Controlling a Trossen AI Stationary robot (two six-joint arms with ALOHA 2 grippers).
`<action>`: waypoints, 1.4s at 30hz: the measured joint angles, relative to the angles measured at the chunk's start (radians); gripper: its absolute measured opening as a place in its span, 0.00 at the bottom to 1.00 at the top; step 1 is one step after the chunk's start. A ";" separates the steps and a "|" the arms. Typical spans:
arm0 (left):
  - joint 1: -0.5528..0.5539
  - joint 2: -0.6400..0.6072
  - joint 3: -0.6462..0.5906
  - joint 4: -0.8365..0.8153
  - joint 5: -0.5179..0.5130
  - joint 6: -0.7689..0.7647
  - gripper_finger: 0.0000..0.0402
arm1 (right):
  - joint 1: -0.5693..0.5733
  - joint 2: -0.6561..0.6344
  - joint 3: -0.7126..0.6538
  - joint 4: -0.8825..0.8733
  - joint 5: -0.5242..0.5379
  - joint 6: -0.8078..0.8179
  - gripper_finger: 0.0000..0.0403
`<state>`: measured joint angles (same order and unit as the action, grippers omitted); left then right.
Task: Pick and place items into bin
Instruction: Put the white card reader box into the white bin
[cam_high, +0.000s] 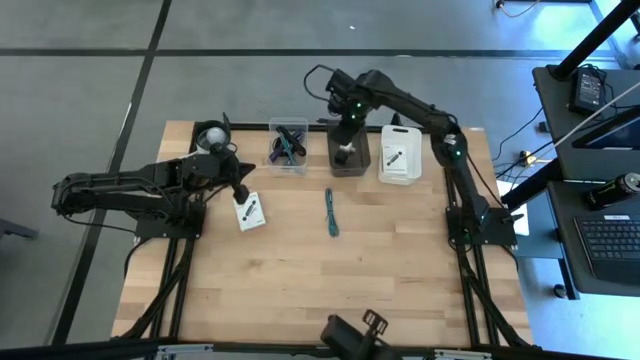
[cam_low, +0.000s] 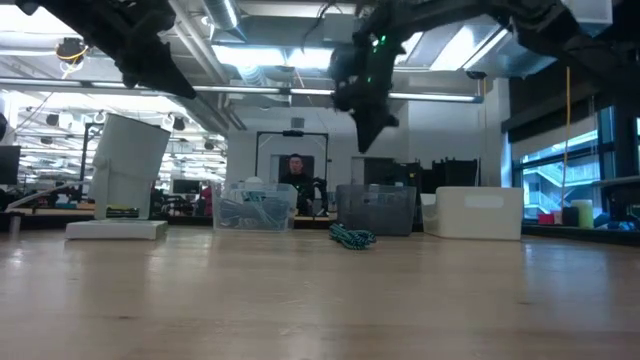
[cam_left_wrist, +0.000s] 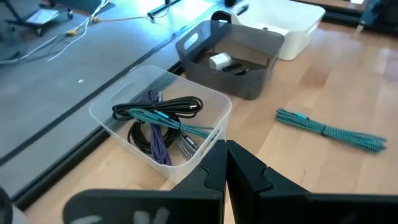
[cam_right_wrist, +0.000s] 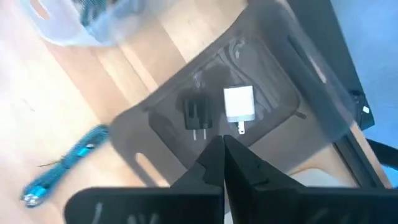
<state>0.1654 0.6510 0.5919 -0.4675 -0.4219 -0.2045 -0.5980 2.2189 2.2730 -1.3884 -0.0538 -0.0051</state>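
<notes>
wooden table (cam_high: 300, 280): teal cable (cam_high: 331, 213) lengthwise front-to-back; right pincer (cam_high: 346, 122) pressed together, empty.

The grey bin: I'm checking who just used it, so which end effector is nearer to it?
Right. The right end effector hangs directly above the grey bin; the left end effector is off beyond the clear bin.

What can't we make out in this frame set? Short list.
- White bin: the print on the cards in it is too small in the high view; the low view shows only its wall.
- Grey bin: the white and black plugs are blurred in the right wrist view.
- Card by the left gripper: its print is too small.
- Person in the low view: partly hidden by the clear bin.
</notes>
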 joint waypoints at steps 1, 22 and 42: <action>0.000 0.000 0.000 0.000 0.007 0.011 0.00 | 0.003 -0.016 0.000 0.000 0.000 0.012 0.01; 0.000 0.000 0.002 -0.024 0.163 0.017 0.00 | 0.337 -0.195 -0.074 0.189 0.151 0.290 0.01; 0.000 0.009 0.043 -0.249 0.161 -0.300 0.00 | 0.520 -0.191 -0.736 1.172 0.031 0.474 0.01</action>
<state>0.1653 0.6601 0.6350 -0.7167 -0.2610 -0.5047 -0.0776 2.0280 1.5370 -0.2165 -0.0223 0.4693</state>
